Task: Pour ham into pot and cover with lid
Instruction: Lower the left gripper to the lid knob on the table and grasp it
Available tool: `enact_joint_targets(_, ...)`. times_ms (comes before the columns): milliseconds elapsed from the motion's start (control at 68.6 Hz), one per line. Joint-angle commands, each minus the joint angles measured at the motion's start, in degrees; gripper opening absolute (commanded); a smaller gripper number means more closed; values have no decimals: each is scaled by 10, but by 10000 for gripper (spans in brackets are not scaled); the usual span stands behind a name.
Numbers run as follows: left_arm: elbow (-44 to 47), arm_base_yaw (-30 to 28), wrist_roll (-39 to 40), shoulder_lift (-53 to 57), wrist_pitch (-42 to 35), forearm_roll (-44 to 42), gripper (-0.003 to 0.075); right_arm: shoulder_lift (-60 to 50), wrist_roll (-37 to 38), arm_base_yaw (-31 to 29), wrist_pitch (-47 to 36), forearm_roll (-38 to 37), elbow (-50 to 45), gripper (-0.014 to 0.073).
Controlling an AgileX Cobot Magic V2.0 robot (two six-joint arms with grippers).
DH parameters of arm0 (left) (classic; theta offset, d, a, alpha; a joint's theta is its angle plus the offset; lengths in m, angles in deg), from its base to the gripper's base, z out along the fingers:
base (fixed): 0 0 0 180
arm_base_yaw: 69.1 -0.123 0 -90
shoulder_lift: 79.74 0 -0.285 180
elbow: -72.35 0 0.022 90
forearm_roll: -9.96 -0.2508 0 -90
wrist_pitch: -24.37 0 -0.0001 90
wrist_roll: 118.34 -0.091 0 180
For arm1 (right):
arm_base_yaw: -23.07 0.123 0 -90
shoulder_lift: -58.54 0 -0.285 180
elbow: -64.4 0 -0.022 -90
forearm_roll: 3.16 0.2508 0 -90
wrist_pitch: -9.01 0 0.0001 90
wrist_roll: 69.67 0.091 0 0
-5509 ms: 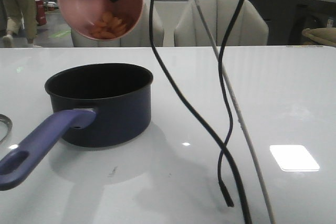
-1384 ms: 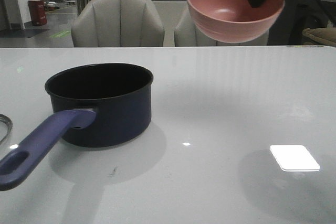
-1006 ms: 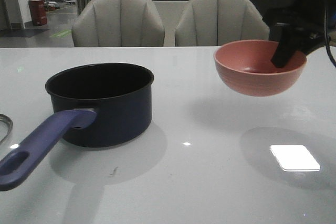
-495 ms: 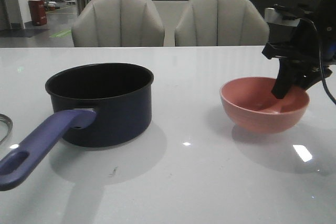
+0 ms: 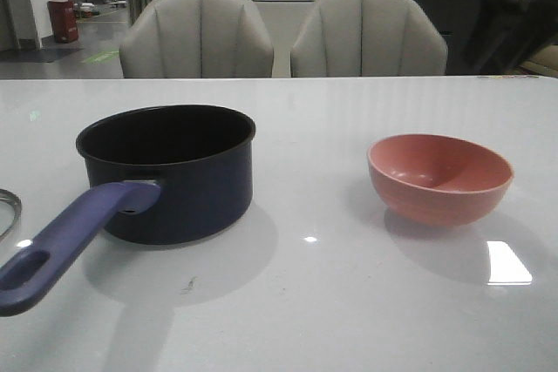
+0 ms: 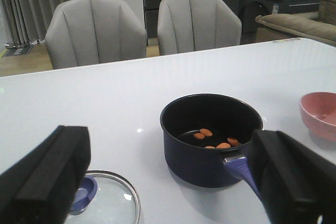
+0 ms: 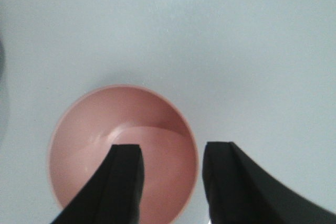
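We see the pot [image 5: 166, 172] standing on the white table [image 5: 349, 302], its long handle reaching toward the camera. A few pieces of ham [image 6: 215, 140] lie on its bottom. The pink bowl [image 5: 439, 178] sits upright on the table, well apart from the pot, with nothing in it. The lid [image 6: 107, 203] lies flat on the table near the pot. Our left gripper [image 6: 173, 182] is spread wide, holding nothing. Our right gripper [image 7: 170, 182] hangs above the bowl, fingers parted and free of it.
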Motion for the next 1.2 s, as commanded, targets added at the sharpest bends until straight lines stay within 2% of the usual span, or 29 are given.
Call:
enact_joint_targets(0, -15, 4, 2, -7, -41, 6, 638, -89, -1, -3, -12, 23, 17, 395)
enact_joint_targets(87, -15, 4, 2, -7, -41, 6, 638, -141, -8, 5, -22, 30, 7, 395)
enact_joint_targets(219, -15, 4, 2, -7, -53, 6, 638, -228, -19, 37, -80, 29, -41, 395)
enact_joint_targets(452, -15, 4, 2, -7, -64, 6, 638, -387, -28, 101, -260, 29, -219, 395)
enact_joint_targets(700, -15, 4, 2, -7, -64, 6, 638, -577, -28, 116, -425, 29, -422, 395)
enact_joint_targets(962, -15, 4, 2, -7, -65, 6, 638, -763, -28, 116, -430, 29, -595, 395)
enact_joint_targets(1180, -15, 4, 2, -7, -65, 6, 638, -841, -28, 116, -412, 29, -671, 394)
